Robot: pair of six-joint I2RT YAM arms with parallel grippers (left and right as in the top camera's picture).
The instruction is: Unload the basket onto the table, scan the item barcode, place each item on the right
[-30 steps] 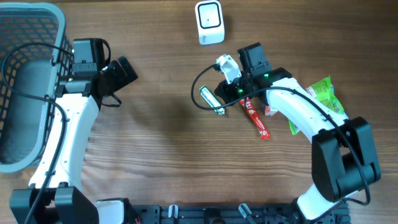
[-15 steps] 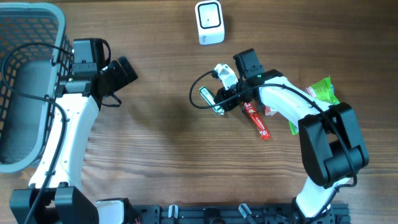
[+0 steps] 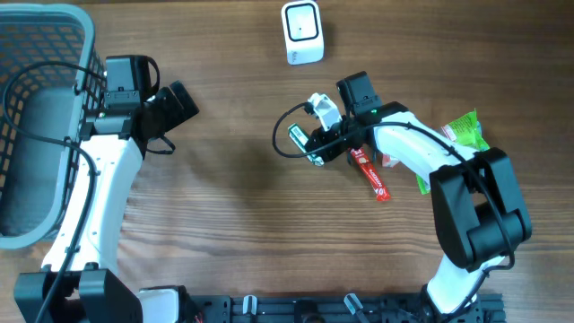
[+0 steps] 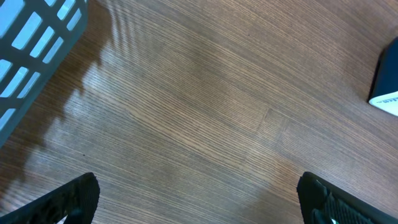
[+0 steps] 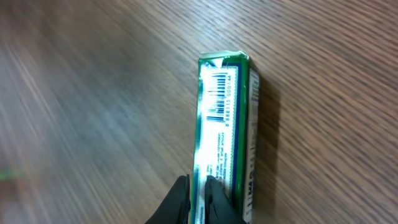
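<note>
Slim green-and-white box (image 5: 225, 124), barcode up, lying on counter under jaws of right gripper (image 5: 196, 193), left gripper (image 4: 196, 186) jaws wide

A brown wooden counter (image 3: 224, 224) fills the overhead view, its fine grain running from 9 o'clock to 3 o'clock. A black rail (image 3: 296, 309) lines its edge at 6 o'clock. Light is soft and even, leaving a pale sheen on the wood and faint shadows.
</note>
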